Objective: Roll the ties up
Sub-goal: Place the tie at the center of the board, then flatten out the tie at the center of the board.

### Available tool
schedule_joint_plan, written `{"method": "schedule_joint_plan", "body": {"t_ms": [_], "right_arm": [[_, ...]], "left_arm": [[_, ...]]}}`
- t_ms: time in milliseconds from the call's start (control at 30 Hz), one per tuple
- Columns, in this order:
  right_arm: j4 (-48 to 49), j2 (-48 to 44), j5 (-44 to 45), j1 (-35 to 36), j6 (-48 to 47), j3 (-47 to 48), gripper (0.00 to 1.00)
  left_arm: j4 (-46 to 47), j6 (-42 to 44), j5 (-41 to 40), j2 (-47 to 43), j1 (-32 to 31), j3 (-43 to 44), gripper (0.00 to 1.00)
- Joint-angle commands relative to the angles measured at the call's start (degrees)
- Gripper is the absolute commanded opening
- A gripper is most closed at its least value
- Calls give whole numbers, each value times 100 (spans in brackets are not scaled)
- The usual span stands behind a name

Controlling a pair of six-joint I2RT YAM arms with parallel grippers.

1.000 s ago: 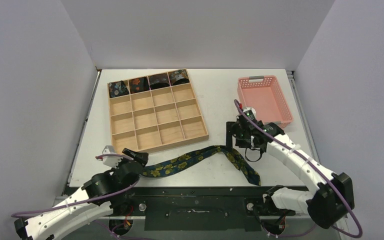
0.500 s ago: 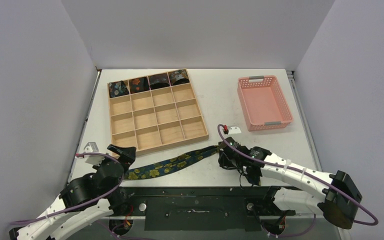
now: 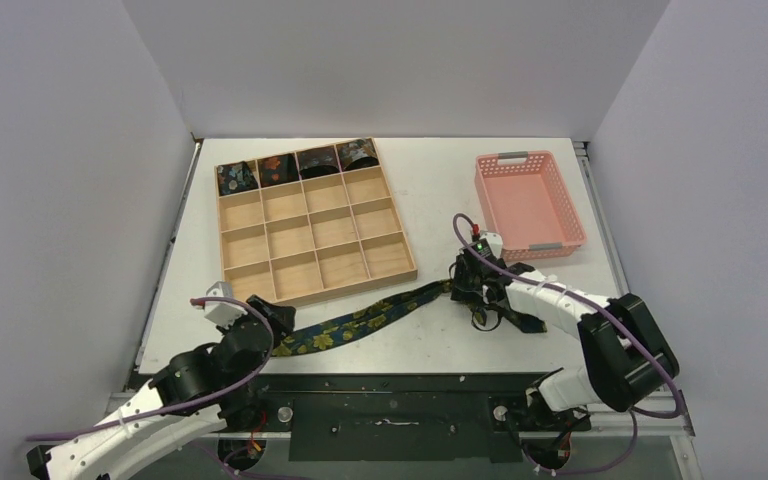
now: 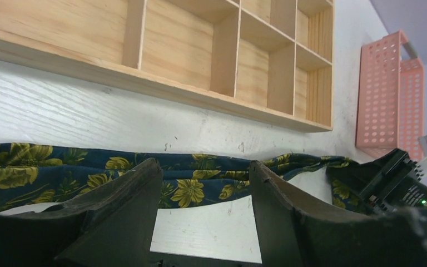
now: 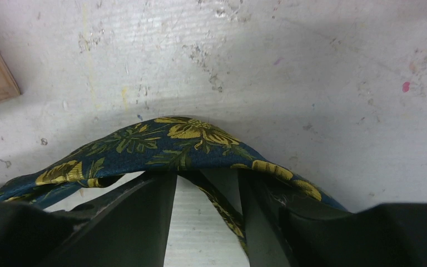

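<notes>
A long navy tie with yellow flowers (image 3: pixel 360 322) lies across the near table between my two grippers. My left gripper (image 3: pixel 280 325) is open and empty at the tie's left end. In the left wrist view (image 4: pixel 203 164) the tie (image 4: pixel 192 189) lies flat just past the fingertips. My right gripper (image 3: pixel 463 283) is at the tie's right end. In the right wrist view (image 5: pixel 207 175) the jaws stand apart and the tie (image 5: pixel 189 133) is draped over both fingertips, with one strand hanging between them. A short tail (image 3: pixel 520 322) trails to the right. Several coiled ties (image 3: pixel 276 167) fill the tray's back row.
A wooden tray with many compartments (image 3: pixel 315 290) stands left of centre, just behind the tie; it also shows in the left wrist view (image 4: pixel 144 72). A pink plastic basket (image 3: pixel 505 160) stands at the back right, also seen from the left wrist (image 4: pixel 386 94).
My right gripper came down to the table, moving to the front, then back a little, gathering the tie's right part onto its fingers. The left arm shifted left and back.
</notes>
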Motion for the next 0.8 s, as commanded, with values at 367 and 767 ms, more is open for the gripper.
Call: {"method": "schedule_joint_plan", "body": {"t_ms": [367, 767], "right_arm": [[-265, -2099, 559, 210, -677, -167, 96], [164, -401, 974, 703, -877, 1154, 96]], "left_arm": [[2257, 1101, 546, 561, -3, -327, 57], [3243, 3202, 1775, 773, -7, 149, 98]]}}
